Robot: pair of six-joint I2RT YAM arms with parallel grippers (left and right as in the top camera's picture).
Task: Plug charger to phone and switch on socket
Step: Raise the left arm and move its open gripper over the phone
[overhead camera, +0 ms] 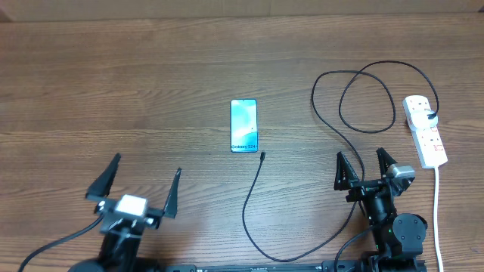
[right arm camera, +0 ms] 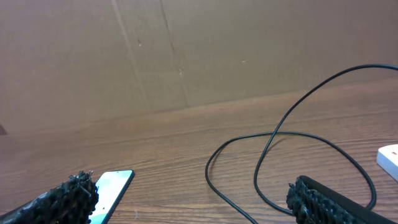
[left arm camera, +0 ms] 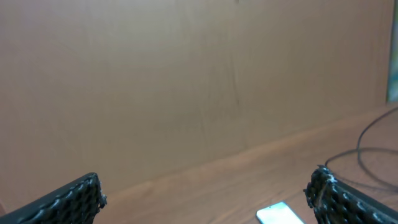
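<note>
- I see both tools wide open and empty: left tool [overhead camera: 147, 164] lower left, right tool [overhead camera: 360, 153] lower right.
- Phone [overhead camera: 243, 125] lies mid-frame on the bench [overhead camera: 113, 91], with the charger [overhead camera: 253, 189] tip just below it, unplugged.
- Socket [overhead camera: 425, 132] sits at the right edge.

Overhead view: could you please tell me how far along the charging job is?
Done: a white plug already sits in the socket. In hand: nothing; the left gripper and right gripper are open and empty. Left: the charger tip lies on the table just short of the phone, unplugged, and the socket switch needs pressing.
</note>
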